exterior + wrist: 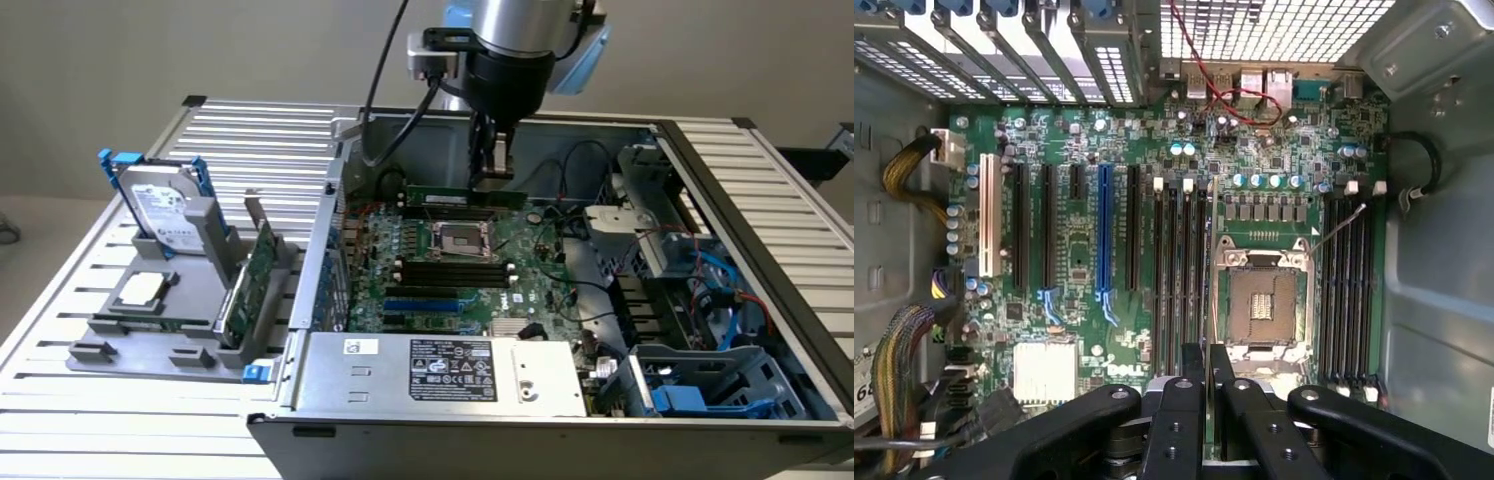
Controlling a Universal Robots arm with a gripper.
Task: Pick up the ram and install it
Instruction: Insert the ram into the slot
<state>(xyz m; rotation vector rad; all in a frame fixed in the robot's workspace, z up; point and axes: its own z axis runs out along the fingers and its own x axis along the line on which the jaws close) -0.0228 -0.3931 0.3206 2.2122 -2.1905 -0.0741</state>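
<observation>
My gripper (494, 176) hangs inside the open computer case (561, 425), over the far part of the motherboard (534, 262). It is shut on the ram (454, 197), a long narrow green stick that lies level just beyond the processor socket (461, 238). In the wrist view the black fingers (1172, 420) close on the ram's thin edge (1206, 365), which hangs above the board between the socket (1262, 305) and a bank of black memory slots (1182, 270). More memory slots (1349, 290) run on the socket's other side.
A grey fixture tray (200, 310) on the exterior view's left holds a hard drive (167, 215), a wider green expansion card (254, 280) and a silver processor chip (140, 290). The power supply (441, 370) fills the case front. Drive cages and blue cables (707, 280) crowd the right side.
</observation>
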